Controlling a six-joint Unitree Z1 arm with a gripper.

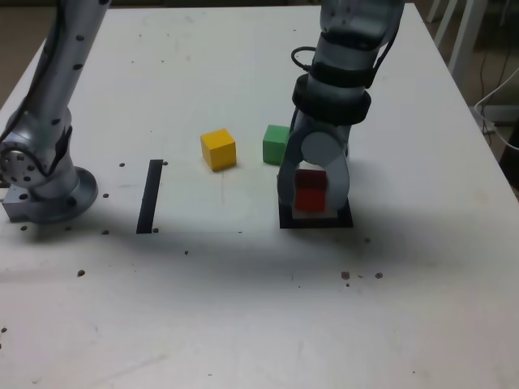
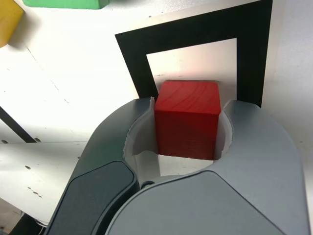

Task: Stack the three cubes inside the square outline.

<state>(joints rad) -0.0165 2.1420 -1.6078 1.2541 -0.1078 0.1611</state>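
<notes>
Right of centre in the exterior view, the gripper (image 1: 312,194) pinches the red cube (image 1: 310,191) over the square outline (image 1: 316,220), likely as the stack's base; yellow cube (image 1: 218,149) and green cube (image 1: 276,143) wait upper-left.

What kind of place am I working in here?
Probably a lab or workshop bench: a scuffed white table with taped black marks like the square outline, the arm's base on it, and cables past its edge.
</notes>
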